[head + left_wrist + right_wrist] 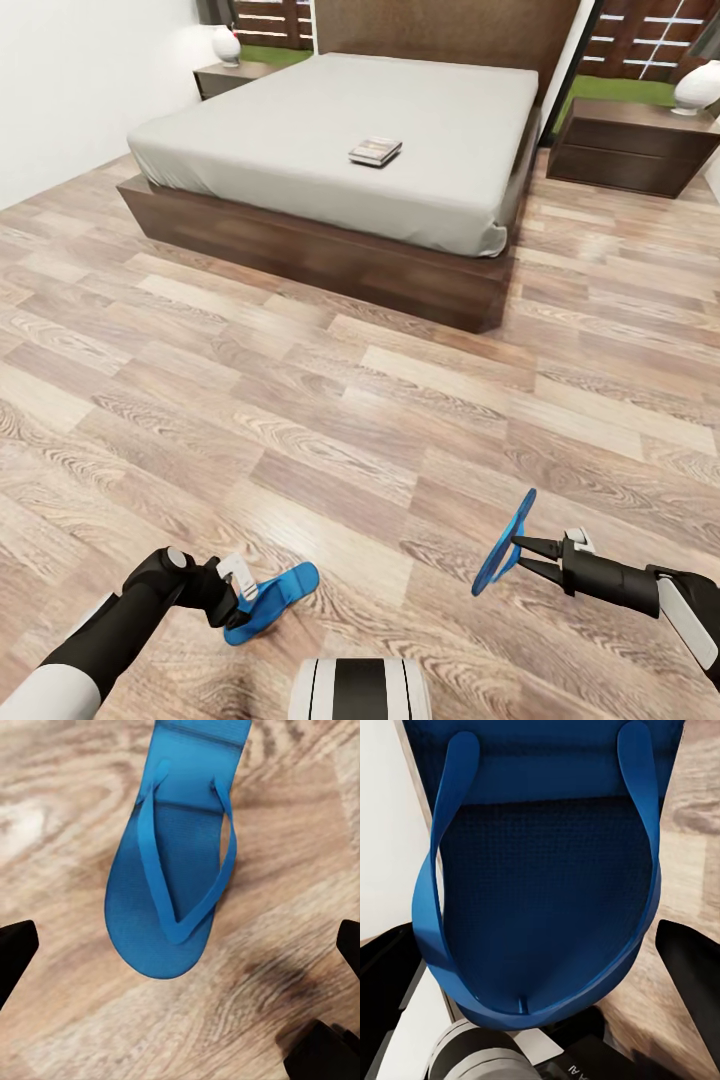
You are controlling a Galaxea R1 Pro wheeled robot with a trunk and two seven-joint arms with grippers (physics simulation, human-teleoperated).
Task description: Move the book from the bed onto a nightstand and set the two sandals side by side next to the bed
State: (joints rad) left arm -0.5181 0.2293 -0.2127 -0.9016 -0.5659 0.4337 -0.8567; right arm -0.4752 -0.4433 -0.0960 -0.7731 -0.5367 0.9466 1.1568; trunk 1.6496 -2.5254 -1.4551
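Observation:
The book (375, 151) lies flat on the grey mattress of the bed (330, 190), toward its right side. One blue sandal (284, 592) (172, 885) rests on the wood floor, strap up, just in front of my left gripper (250, 598). That gripper is open, its fingers wide of the sandal's toe end and not touching it. The other blue sandal (505, 543) (540, 885) hangs on edge above the floor with my right gripper (518, 552) shut on it. One nightstand (632, 146) stands right of the bed, the other nightstand (232, 76) at the far left.
A white lamp (697, 86) stands on the right nightstand and another white lamp (226, 43) on the left one. Open plank floor (330, 400) lies between me and the bed's foot. A white wall (70, 90) runs along the left. My base (360, 690) shows at the bottom.

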